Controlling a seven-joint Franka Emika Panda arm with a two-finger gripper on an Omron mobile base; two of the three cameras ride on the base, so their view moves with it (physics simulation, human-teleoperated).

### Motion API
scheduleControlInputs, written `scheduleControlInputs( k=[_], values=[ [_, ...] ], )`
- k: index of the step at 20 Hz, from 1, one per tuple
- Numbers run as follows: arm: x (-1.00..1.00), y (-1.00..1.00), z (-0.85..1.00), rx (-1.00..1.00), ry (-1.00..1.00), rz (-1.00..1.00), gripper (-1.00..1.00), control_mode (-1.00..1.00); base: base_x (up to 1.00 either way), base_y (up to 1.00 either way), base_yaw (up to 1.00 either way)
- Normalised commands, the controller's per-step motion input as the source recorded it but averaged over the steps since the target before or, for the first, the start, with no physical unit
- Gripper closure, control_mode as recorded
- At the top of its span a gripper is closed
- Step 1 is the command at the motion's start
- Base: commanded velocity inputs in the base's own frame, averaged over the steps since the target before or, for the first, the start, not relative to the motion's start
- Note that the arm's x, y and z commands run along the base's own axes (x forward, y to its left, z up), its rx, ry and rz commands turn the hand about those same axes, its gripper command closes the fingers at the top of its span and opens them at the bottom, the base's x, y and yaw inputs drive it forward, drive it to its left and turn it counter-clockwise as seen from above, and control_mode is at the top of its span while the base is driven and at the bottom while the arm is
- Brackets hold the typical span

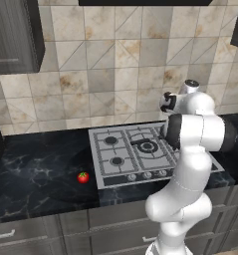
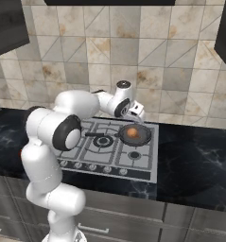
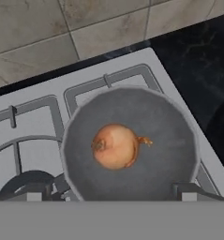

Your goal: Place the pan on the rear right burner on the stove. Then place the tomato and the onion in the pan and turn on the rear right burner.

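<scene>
The dark grey pan [image 3: 174, 140] sits at the back right of the silver stove [image 3: 38, 117], covering the rear right burner. Its thin black handle [image 2: 102, 134] points left across the grates. The brownish onion [image 3: 114, 146] lies in the middle of the pan [image 2: 143, 137], also visible as an orange ball, the onion [image 2: 132, 134]. My gripper [image 3: 108, 194] hovers just above the pan, open, with nothing between its fingertips [image 3: 189, 190]. From the right base view the gripper [image 2: 137, 113] hangs over the pan's far rim. The red tomato [image 1: 83, 177] rests on the black counter left of the stove [image 1: 103, 149].
A row of small knobs [image 2: 93, 168] lines the stove's front edge. Black marble counter [image 2: 195, 160] spreads to both sides. The tiled wall stands close behind the stove. A dark wall cabinet [image 1: 13, 35] hangs at upper left. My own arm blocks the stove's right half in the left base view.
</scene>
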Motion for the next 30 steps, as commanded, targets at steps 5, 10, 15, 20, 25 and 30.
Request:
scheduleControlInputs(
  k=[5, 10, 15, 20, 25, 30],
  values=[
    [-0.33, 0.29, 0.59, 0.00, 0.00, -0.06, -1.00, -1.00, 0.00, 0.00, 0.00],
    [-0.45, 0.32, 0.43, 0.00, 0.00, -0.04, -1.00, -1.00, 0.00, 0.00, 0.00],
    [-0.63, 0.35, 0.23, 0.00, 0.00, -0.01, -1.00, -1.00, 0.00, 0.00, 0.00],
    [-0.68, 0.41, 0.23, 0.00, 0.00, 0.00, -1.00, -1.00, 0.00, 0.00, 0.00],
    [-0.67, 0.43, 0.17, -0.02, 0.00, 0.00, -1.00, -1.00, 0.00, 0.00, 0.00],
    [-0.59, 0.44, 0.08, -0.04, 0.00, 0.00, -1.00, -1.00, 0.00, 0.00, 0.00]
  ],
)
